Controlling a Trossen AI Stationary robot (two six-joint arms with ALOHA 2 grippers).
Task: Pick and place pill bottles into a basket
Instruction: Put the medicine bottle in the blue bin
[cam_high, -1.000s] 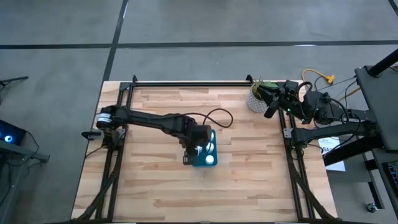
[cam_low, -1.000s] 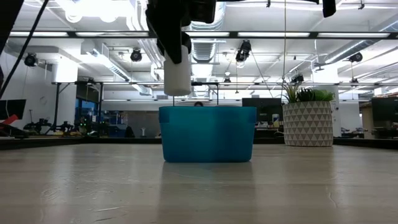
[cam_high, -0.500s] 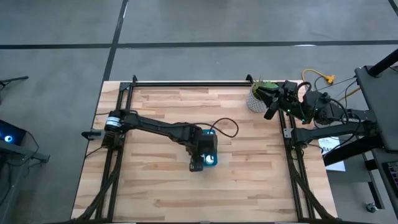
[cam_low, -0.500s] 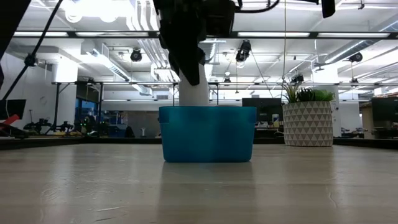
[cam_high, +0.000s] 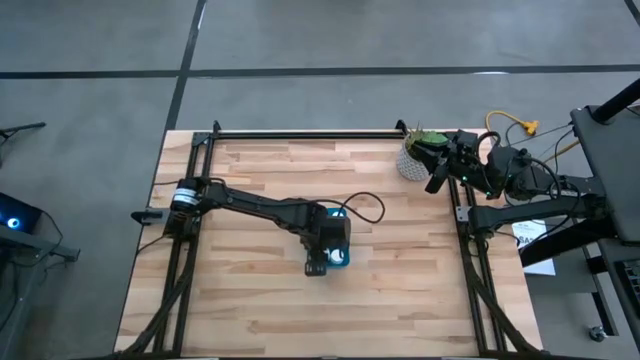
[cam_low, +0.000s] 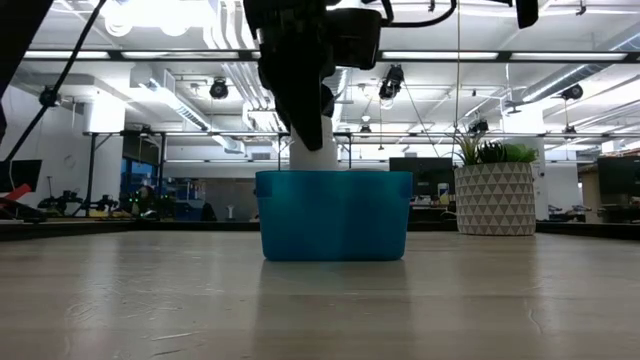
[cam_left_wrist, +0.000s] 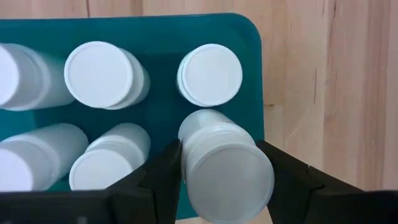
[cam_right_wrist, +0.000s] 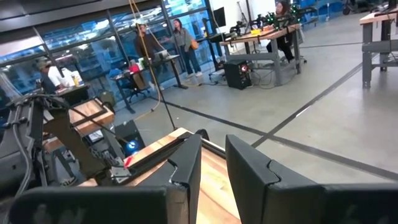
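My left gripper (cam_high: 324, 256) hangs over the teal tray (cam_high: 343, 261) at the table's middle, shut on a white pill bottle (cam_left_wrist: 227, 165). In the low view the bottle (cam_low: 318, 155) stands with its lower end behind the tray's wall (cam_low: 333, 215). Several other white bottles (cam_left_wrist: 99, 74) stand in the tray (cam_left_wrist: 249, 56), caps up. My right gripper (cam_high: 432, 180) waits at the table's far right edge beside the white plant pot (cam_high: 412, 160); its fingers (cam_right_wrist: 186, 174) stand a little apart and hold nothing. My left gripper pinches the bottle between its two fingers, on two opposite sides of its upper part (cam_left_wrist: 186, 162). The fingers come from above and point down. The bottle is about upright, its lower end down inside the tray's corner slot; whether it stands on the tray's floor I cannot tell.
The white patterned pot with a green plant (cam_low: 496, 195) stands at the far right of the wooden table (cam_high: 260, 300). Black frame rails run along the table's left, right and far sides. Bare wood lies all around the tray.
My left gripper has gone a little toward the table's right edge and down, carrying the bottle from above the tray's left rim down into the tray. The bottle's lower end has sunk behind the tray's wall. The gripper stays shut on it.
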